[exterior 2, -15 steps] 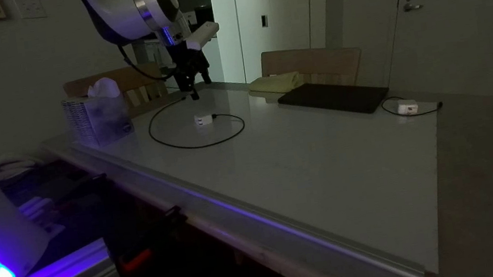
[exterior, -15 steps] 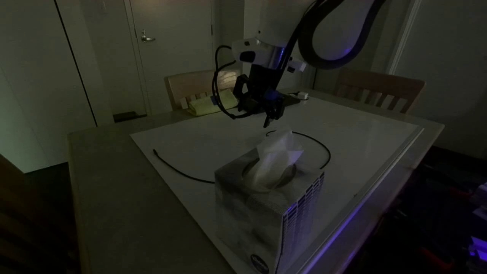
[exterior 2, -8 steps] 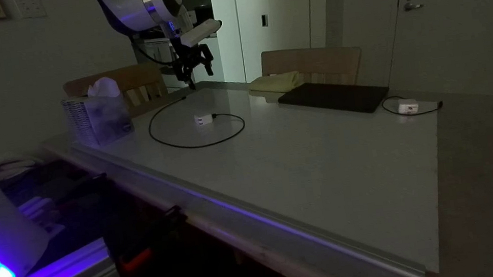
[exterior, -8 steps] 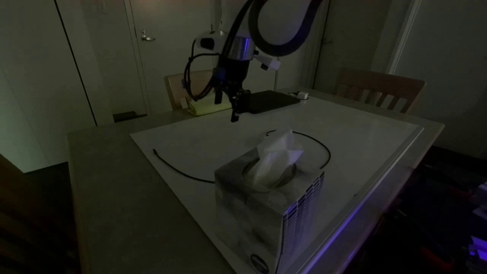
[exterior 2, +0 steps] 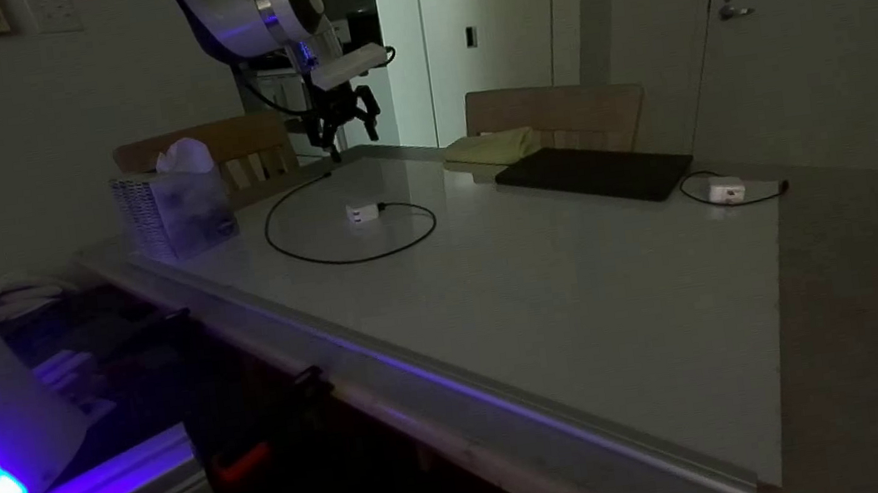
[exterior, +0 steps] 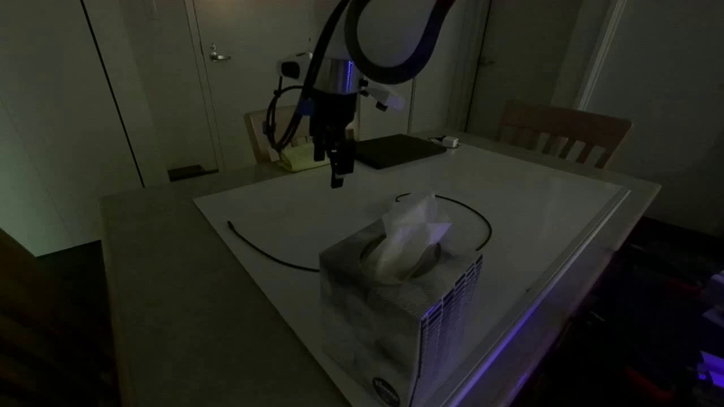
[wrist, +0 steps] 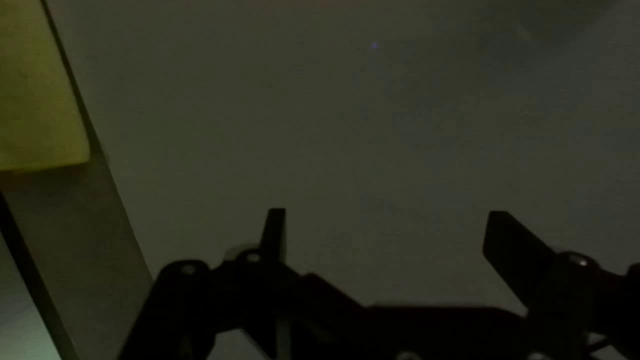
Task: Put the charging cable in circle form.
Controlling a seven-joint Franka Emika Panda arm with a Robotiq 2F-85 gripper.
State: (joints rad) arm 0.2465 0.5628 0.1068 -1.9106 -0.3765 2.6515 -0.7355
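Note:
The charging cable is a thin black cord point(exterior 2: 357, 261) on the white board, lying in a wide open curve. A small white plug point(exterior 2: 362, 213) is at its hooked end, and its free end lies apart at the far side. In an exterior view the tissue box hides the middle of the cord point(exterior: 271, 258). My gripper point(exterior 2: 354, 146) is open and empty above the board, apart from the cable. It also shows in an exterior view point(exterior: 328, 168) behind the tissue box. In the wrist view bare board lies between the spread fingers point(wrist: 387, 211); the cable does not show clearly there.
A tissue box point(exterior: 373, 322) stands on the board near the cord. A folded yellow cloth point(exterior 2: 490, 148), a flat black pad point(exterior 2: 593, 171) and a shorter cord with a white plug point(exterior 2: 725, 191) lie toward the far edge. Wooden chairs point(exterior 2: 556, 106) stand behind the table.
My gripper has moved left in an exterior view and has turned. The cable and the other objects have not moved.

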